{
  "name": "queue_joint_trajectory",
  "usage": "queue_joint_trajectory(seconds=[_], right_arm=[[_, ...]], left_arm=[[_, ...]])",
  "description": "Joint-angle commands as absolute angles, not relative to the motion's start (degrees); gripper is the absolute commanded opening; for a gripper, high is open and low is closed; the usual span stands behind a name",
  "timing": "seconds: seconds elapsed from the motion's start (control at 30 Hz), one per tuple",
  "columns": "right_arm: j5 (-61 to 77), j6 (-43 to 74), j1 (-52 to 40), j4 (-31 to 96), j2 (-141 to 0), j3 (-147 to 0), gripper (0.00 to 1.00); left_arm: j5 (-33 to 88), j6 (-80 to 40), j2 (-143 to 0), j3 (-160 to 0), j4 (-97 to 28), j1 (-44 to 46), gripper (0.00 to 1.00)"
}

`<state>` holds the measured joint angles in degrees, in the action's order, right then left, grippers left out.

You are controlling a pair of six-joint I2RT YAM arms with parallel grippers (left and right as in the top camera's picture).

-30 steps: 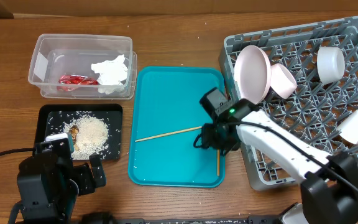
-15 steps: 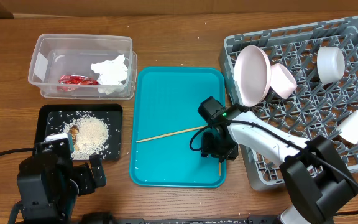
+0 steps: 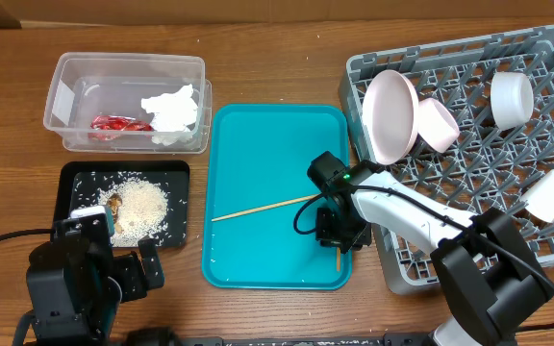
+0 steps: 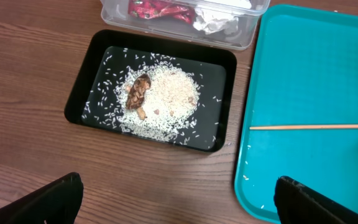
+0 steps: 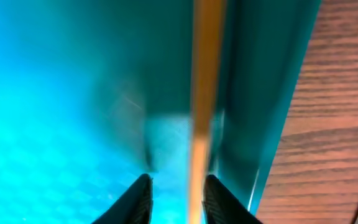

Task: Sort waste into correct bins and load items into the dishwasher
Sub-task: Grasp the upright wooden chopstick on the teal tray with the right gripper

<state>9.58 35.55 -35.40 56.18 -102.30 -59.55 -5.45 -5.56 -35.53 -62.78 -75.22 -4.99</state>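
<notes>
One chopstick [image 3: 258, 207] lies slantwise on the teal tray [image 3: 267, 154]. A second chopstick [image 5: 204, 93] runs along the tray's right rim, between the narrowed fingers of my right gripper [image 5: 178, 199]; it rests against the right finger [image 5: 219, 202], with a gap to the left one. My left gripper [image 4: 179, 205] hangs wide open over bare wood near the black tray [image 4: 79, 93], which holds rice [image 4: 173, 93] and a brown scrap [image 4: 138, 92]. The clear tub [image 3: 128, 65] holds the red wrapper [image 3: 118, 123] and white napkin [image 3: 173, 111]. The grey rack [image 3: 469, 202] carries a plate [image 3: 390, 115], a bowl [image 3: 438, 125] and a cup [image 3: 511, 99].
Another white cup [image 3: 550, 195] lies at the rack's right edge. The rack's left wall stands just right of the teal tray, close to my right arm. A few rice grains dot the teal tray's near left corner [image 4: 250, 177].
My right gripper slid toward the tray's near right side, came down over the rim chopstick, and its fingers narrowed around it. The left arm stayed still.
</notes>
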Motion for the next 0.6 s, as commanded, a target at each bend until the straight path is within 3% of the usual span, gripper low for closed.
queue_joint_trajectory(seconds=[0.0, 0.47, 0.57], right_arm=[[9.1, 35.4, -35.7, 56.2, -102.8, -59.2, 0.27], [9.8, 34.1, -35.7, 56.4, -107.4, -59.2, 0.28], [10.7, 32.4, -35.7, 56.1, -107.4, -59.2, 0.2]], left_arm=[[-6.1, -5.3, -35.7, -63.1, -75.2, -5.2, 1.0], [-6.1, -5.3, -35.7, -63.1, -75.2, -5.2, 1.0], [-6.1, -5.3, -35.7, -63.1, -75.2, -5.2, 1.0]])
